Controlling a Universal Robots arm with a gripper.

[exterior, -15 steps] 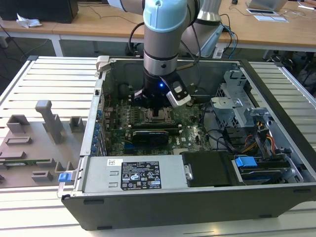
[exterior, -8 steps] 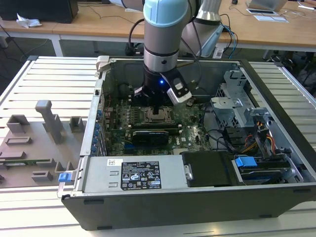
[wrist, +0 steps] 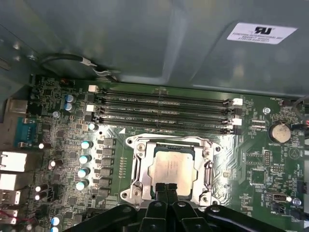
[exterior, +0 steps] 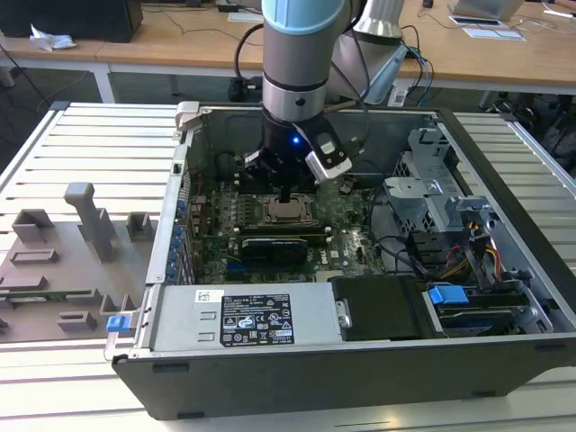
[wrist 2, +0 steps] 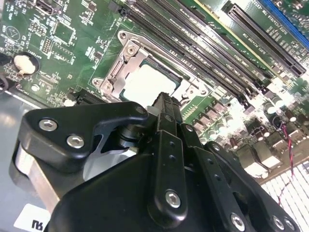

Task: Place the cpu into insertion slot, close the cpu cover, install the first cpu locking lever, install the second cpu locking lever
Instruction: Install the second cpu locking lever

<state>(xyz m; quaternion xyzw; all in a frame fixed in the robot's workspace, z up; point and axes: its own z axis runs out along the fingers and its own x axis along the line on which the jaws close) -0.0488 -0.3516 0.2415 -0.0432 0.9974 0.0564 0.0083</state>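
Hovering inside the open black computer case [exterior: 360,360], the black gripper [exterior: 284,192] on the grey robot arm [exterior: 301,54] points straight down at the small square black insertion slot with its metal rim [wrist: 172,170], which serves as the landmark here. Its fingers [wrist: 165,191] are pressed together with no gap between them and nothing held; in the first wrist view their tips hide the near edge of the slot, so whether they touch it cannot be told. The flat square cpu with the dull silver-grey top [wrist: 173,166] lies in the slot, level with it. Around the cpu lies the thin silvery metal cpu cover [wrist: 139,166], folded flat over the slot so that the chip shows through its window. The locking levers are too thin to make out along the frame's edges, so their position cannot be told.

In the second wrist view the gripper's black linkage [wrist 2: 164,183] covers only the near edge of the slot, leaving most of the cpu [wrist 2: 145,84] and most of the cover [wrist 2: 128,55] visible. Just beside the slot run four long narrow black memory slots [wrist: 164,113], with green circuit board [wrist: 256,169] around it all. In the exterior view, a long black rectangular card [exterior: 283,245] sits near the slot on the side toward the camera, and the arm's wrist hides the board beyond the slot.
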